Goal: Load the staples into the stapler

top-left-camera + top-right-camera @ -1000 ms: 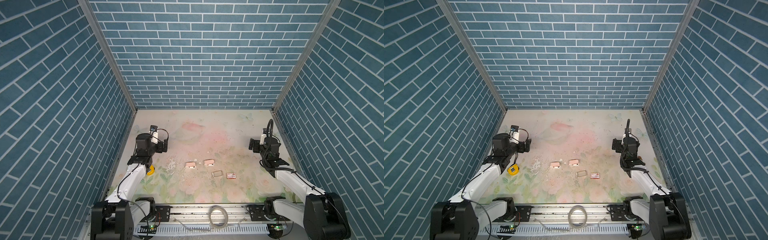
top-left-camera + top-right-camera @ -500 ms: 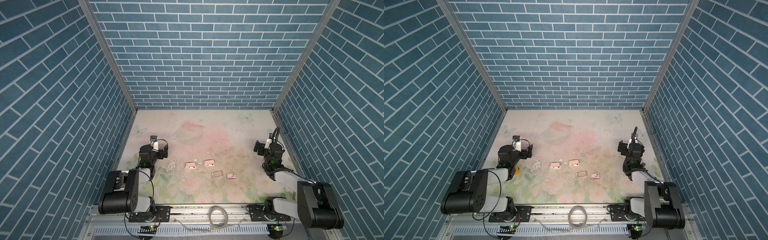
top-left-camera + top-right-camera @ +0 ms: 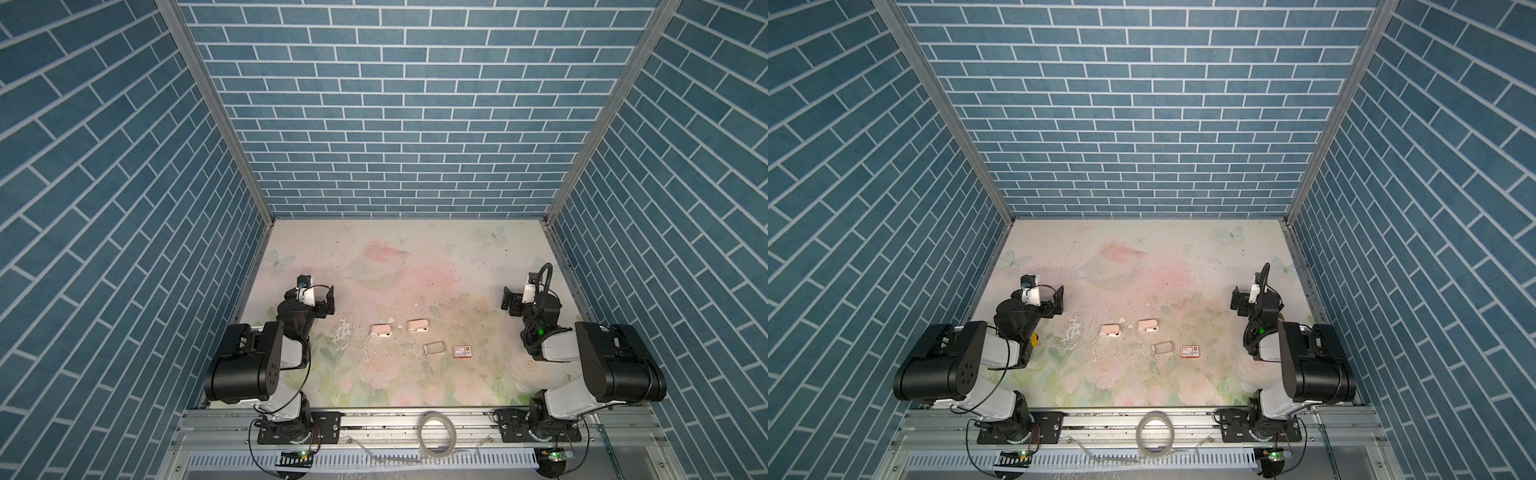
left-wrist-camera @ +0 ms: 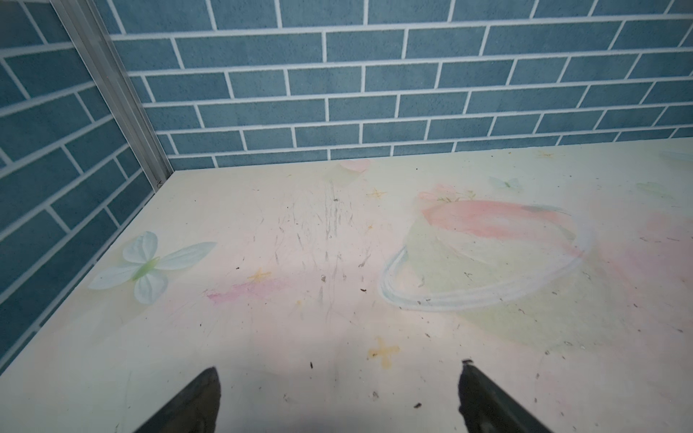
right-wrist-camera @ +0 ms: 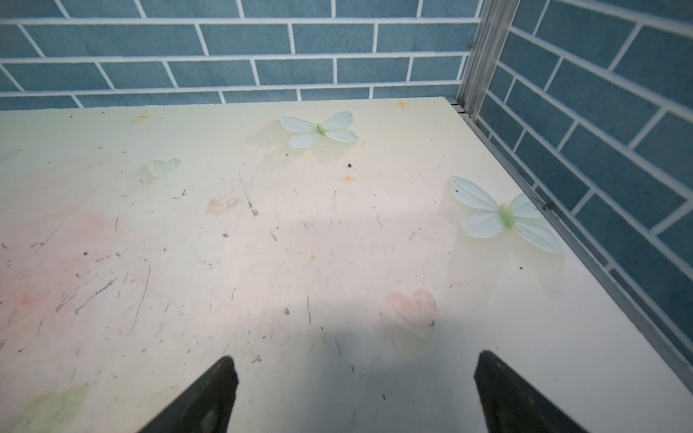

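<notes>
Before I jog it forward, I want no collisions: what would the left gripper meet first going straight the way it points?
Nothing stands in its line: the left gripper, open, faces bare table, then the back wall. Which it reaches first is unclear.

Counted, lower middle of the frame in both top views: two pink staplers, left stapler (image 3: pixel 381 330) and right stapler (image 3: pixel 417 325); one block of staples (image 3: pixel 433 347); one red-and-white box (image 3: pixel 462 351). At bottom centre, one tubing coil (image 3: pixel 437 432). Two grippers: left gripper (image 4: pixel 339 378), right gripper (image 5: pixel 354 365).
</notes>
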`<move>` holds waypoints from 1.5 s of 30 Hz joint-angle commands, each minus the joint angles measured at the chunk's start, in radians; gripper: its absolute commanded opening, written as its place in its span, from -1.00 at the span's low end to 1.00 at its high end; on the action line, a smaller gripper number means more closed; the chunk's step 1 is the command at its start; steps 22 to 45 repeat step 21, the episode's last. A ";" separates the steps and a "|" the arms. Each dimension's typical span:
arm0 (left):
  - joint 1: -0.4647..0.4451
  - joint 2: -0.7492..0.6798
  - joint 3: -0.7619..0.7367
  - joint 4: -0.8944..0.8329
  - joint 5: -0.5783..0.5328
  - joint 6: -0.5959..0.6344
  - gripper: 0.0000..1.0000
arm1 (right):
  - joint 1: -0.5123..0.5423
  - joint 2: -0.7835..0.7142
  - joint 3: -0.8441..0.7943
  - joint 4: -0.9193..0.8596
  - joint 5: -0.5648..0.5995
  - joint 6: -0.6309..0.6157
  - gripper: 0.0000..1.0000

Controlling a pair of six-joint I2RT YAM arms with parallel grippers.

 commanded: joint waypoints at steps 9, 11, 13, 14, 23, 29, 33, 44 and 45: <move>-0.016 -0.021 0.141 -0.265 -0.014 0.017 0.99 | -0.060 0.011 0.124 -0.130 -0.055 0.005 0.98; -0.016 -0.020 0.139 -0.263 -0.013 0.016 0.99 | -0.058 0.011 0.124 -0.129 -0.056 0.003 0.98; -0.016 -0.020 0.139 -0.262 -0.013 0.016 0.99 | -0.059 0.013 0.125 -0.131 -0.055 0.003 0.98; -0.016 -0.021 0.140 -0.263 -0.014 0.017 0.99 | -0.059 0.013 0.127 -0.136 -0.055 0.004 0.98; -0.016 -0.021 0.140 -0.263 -0.013 0.016 0.99 | -0.060 0.008 0.123 -0.133 -0.054 0.005 0.98; -0.016 -0.021 0.140 -0.263 -0.013 0.016 0.99 | -0.060 0.008 0.123 -0.133 -0.054 0.005 0.98; -0.016 -0.021 0.140 -0.263 -0.013 0.016 0.99 | -0.060 0.008 0.123 -0.133 -0.054 0.005 0.98; -0.016 -0.021 0.140 -0.263 -0.013 0.016 0.99 | -0.060 0.008 0.123 -0.133 -0.054 0.005 0.98; -0.016 -0.021 0.140 -0.263 -0.013 0.016 0.99 | -0.060 0.008 0.123 -0.133 -0.054 0.005 0.98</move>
